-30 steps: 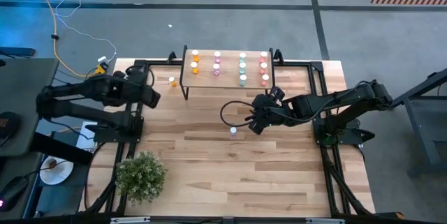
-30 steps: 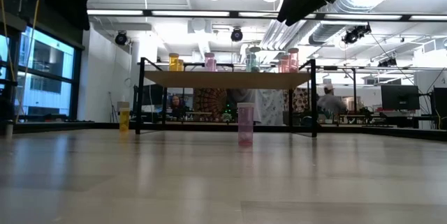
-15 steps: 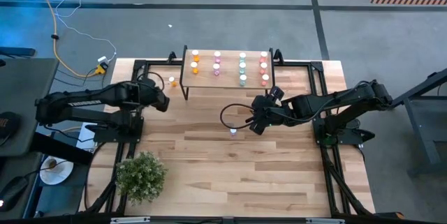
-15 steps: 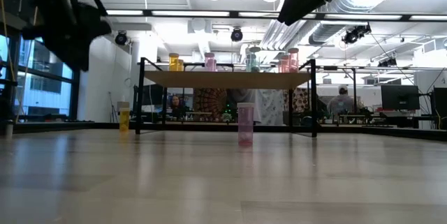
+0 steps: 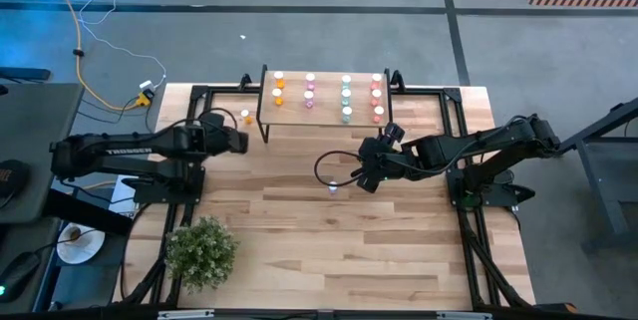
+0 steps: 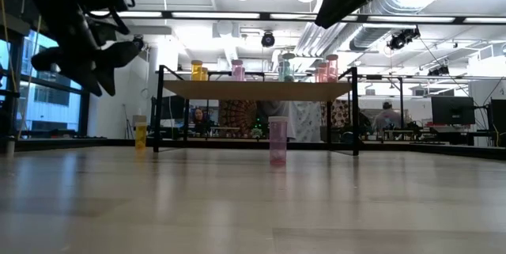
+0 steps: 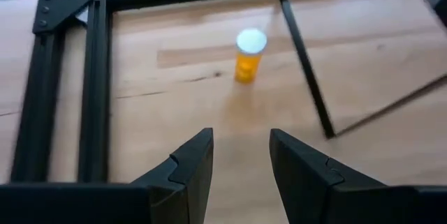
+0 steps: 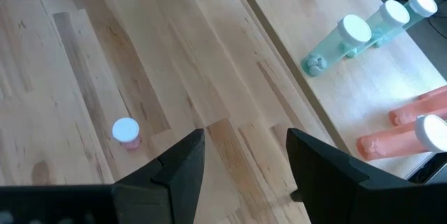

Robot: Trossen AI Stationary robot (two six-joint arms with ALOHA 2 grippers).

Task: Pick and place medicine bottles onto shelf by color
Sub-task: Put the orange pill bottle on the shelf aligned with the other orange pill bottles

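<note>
L claw (image 7: 237, 158) & R claw (image 8: 241, 161) released; shelf (image 5: 324, 113) rear bottles partly hidden.

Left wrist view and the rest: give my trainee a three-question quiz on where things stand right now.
1. True or false: the orange bottle is clamped in the left gripper.
2. Which bottle stands on the table in front of the shelf? A pink bottle, B teal, C red.
3. Fill in: the right gripper has its fingers ____.

Key: 1 false; 2 A; 3 open.
</note>
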